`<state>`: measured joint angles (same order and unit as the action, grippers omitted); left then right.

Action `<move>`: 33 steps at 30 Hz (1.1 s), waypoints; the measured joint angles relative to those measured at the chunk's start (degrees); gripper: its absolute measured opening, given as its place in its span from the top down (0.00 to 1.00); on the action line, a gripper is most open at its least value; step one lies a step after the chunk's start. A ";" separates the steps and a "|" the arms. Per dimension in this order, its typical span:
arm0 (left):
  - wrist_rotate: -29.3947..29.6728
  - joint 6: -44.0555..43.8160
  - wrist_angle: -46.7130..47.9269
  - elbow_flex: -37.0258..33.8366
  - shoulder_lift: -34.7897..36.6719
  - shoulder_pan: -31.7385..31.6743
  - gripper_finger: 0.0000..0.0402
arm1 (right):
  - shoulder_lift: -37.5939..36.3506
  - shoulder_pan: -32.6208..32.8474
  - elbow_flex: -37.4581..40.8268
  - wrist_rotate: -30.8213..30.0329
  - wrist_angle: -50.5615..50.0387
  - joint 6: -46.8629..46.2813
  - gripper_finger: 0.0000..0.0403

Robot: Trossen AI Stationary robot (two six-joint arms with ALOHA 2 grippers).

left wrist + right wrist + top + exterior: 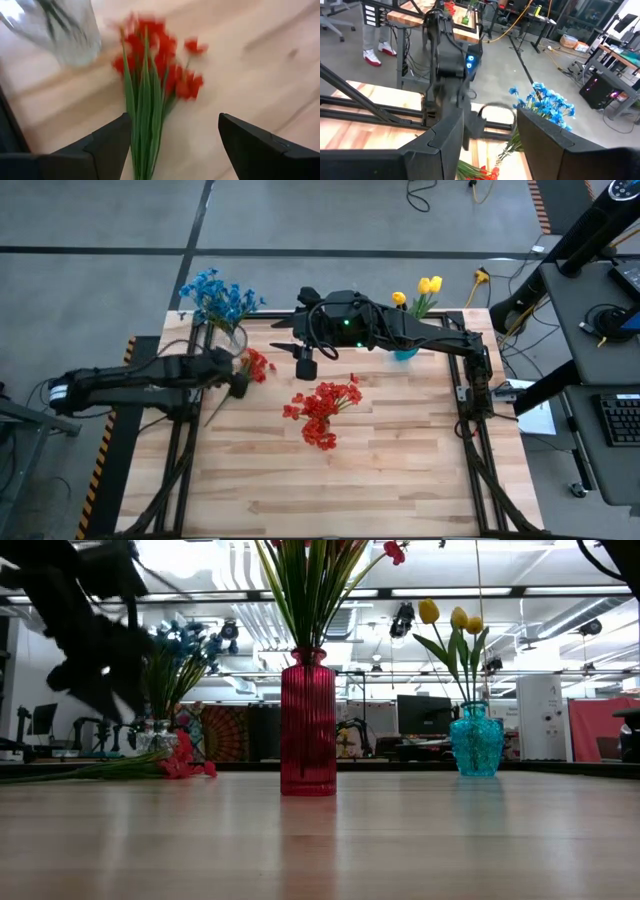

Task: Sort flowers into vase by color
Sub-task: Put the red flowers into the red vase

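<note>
Two grippers stand open and empty: the left gripper straddles a loose red sprig, the right gripper hovers nearby.

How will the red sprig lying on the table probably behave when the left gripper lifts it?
The red sprig has long thin stems, so it will likely droop. It looks light. Its loose stems lie near one finger of the open left gripper, so some may slip out.

Loose sprig on table, beside corner vase.
</note>
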<state>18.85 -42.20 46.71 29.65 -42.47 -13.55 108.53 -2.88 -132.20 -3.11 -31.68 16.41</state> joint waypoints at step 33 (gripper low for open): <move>-3.77 -3.79 0.41 -2.85 -24.67 3.25 0.96 | -0.10 0.53 -1.76 0.02 -6.01 -3.00 0.56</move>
<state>15.08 -45.99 47.11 26.79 -67.14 -10.31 108.43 -2.36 -133.96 -3.10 -37.70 13.41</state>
